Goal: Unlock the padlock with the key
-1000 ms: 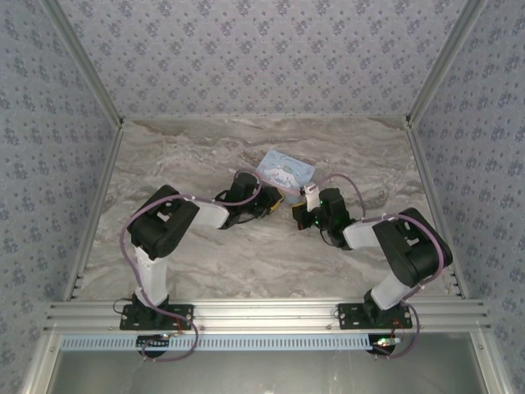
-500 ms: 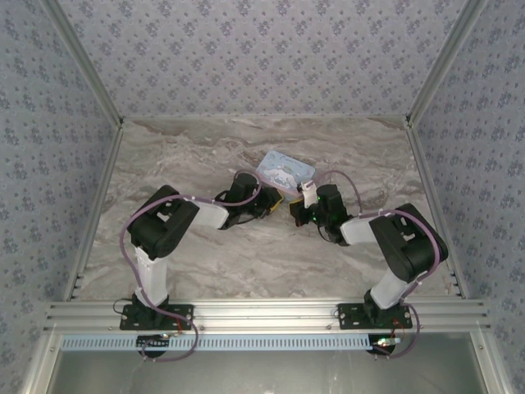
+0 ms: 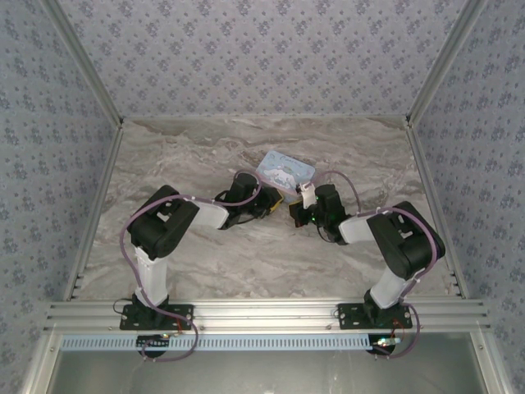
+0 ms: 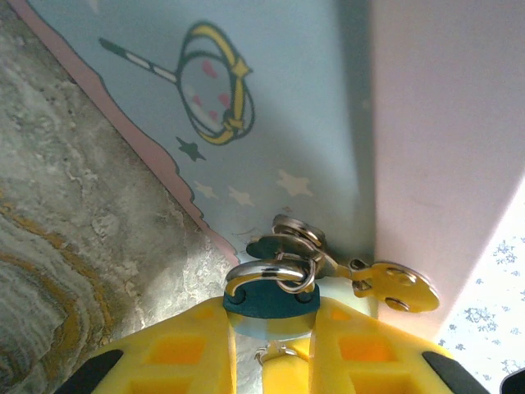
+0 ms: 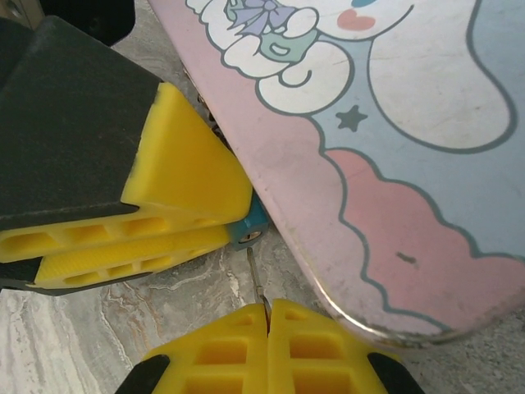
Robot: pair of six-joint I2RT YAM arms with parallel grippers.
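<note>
- The padlock [image 4: 271, 297] sits at the near edge of the light-blue cartoon tin [image 4: 271, 98]. Its thin silver shackle [image 4: 264, 272] is hooked through the tin's brass hasp [image 4: 392, 287].
- The left gripper [image 4: 271, 318] is clenched on the padlock, with a yellow finger on each side of the blue-teal body.
- In the right wrist view, the left gripper's fingers [image 5: 184, 185] press in from the left. A corner of the padlock [image 5: 251, 223] peeks out between them and the tin's rim.
- The right gripper [image 5: 267, 315] is clenched on the key [image 5: 256, 277]. Only the thin metal blade sticks out from between its closed yellow fingers.
- The blade points up at the padlock's underside, and its tip is just beside the body. I cannot tell whether it has entered the keyhole.
- From above, the two grippers meet nose to nose at the tin's near edge, around the middle of the marbled tabletop [image 3: 189, 156].
- The tin [image 3: 285, 171] lies flat on the tabletop, picture side up.
</note>
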